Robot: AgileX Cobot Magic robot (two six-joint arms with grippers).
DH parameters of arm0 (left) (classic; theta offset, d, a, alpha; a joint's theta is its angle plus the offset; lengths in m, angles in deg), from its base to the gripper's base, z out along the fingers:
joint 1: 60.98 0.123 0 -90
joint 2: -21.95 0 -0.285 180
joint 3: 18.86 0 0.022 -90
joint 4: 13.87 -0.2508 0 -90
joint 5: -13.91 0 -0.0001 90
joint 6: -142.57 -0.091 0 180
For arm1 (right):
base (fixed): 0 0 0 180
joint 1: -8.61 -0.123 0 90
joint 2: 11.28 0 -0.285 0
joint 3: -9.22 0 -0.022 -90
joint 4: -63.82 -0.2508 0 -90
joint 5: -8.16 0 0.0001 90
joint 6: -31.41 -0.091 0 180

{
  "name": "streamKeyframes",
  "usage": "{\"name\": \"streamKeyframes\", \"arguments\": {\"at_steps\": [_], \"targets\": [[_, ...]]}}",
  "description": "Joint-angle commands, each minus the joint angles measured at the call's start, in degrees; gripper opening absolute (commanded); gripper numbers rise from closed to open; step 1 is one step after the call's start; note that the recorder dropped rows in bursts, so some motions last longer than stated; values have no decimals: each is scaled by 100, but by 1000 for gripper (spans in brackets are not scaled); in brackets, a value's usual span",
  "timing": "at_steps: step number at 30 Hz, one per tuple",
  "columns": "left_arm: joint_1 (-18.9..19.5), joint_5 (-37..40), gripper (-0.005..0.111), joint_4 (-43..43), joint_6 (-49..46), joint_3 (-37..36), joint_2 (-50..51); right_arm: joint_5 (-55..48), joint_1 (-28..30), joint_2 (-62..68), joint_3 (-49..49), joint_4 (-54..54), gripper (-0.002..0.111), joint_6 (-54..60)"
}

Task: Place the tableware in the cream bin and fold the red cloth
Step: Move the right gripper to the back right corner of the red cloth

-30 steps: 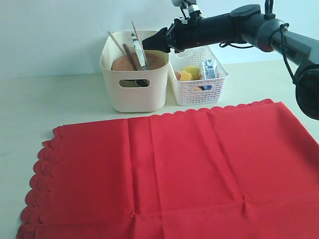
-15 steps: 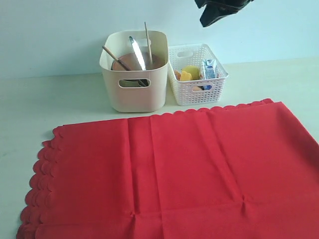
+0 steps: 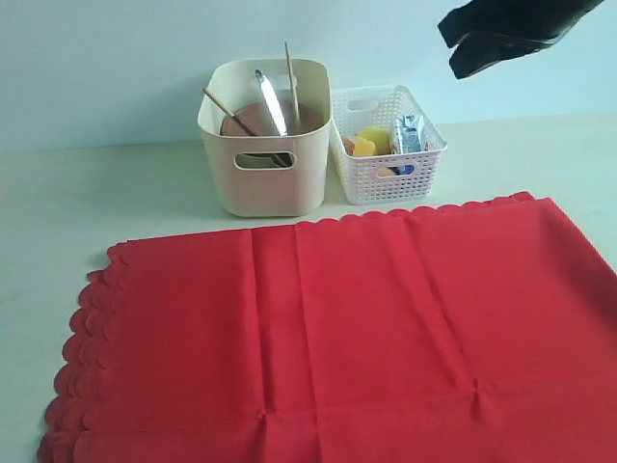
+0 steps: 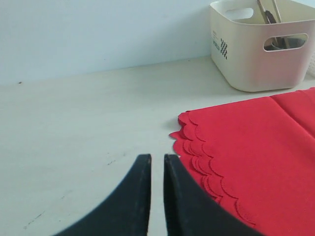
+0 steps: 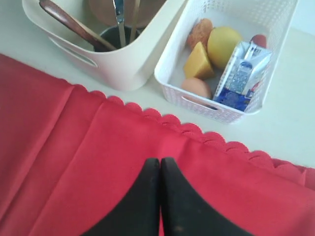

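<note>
Since the round wooden plate [image 3: 253, 118], the silver knife [image 3: 270, 100], the chopsticks [image 3: 288, 72] and the dark spoon [image 5: 69, 22] all stand inside the cream bin [image 3: 260, 188], and no tableware is visible outside it, the binning step is judged complete. The step in hand is the fold.

The red cloth [image 3: 337, 328] lies flat and unfolded on the table [image 3: 116, 193]. It is in front of the cream bin, with its scalloped far edge just short of the bin's front wall. A white lattice basket [image 3: 386, 178] holding food stands just beside the cream bin.

The right gripper [image 3: 461, 53] hangs high in the air, above and to the basket side of the cream bin. Its jaws are pressed together and hold nothing.

The left gripper [image 4: 157, 164] sits well above the table, well apart from the cream bin. It is just beside the cloth's scalloped side edge. Its jaws are all but closed, with a thin slit between them, and nothing is held.

Next move, as judged:
1. Open both pairs of jaws.
2. Bring each gripper down onto a cloth edge or corner.
3. Pinch a single layer only, then lift and carry it across evenly.
</note>
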Motion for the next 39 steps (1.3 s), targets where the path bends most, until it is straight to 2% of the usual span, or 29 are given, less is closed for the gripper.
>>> {"name": "streamKeyframes", "arguments": {"at_steps": [1,7,13,24,39], "targets": [[-31,-30,12,-33,-17,3,-33,901,12,-992,1001,-258,0,104],[-31,-30,12,-33,-17,3,-33,1171,0,-1771,1978,-448,0,259],[-31,-30,12,-33,-17,3,-33,1924,0,-2094,3151,-442,0,397],[-31,-30,12,-33,-17,3,-33,2369,0,-1951,3164,-487,0,436],[-31,-30,12,-33,-17,3,-33,2267,0,-1472,3164,-436,0,410]]}}
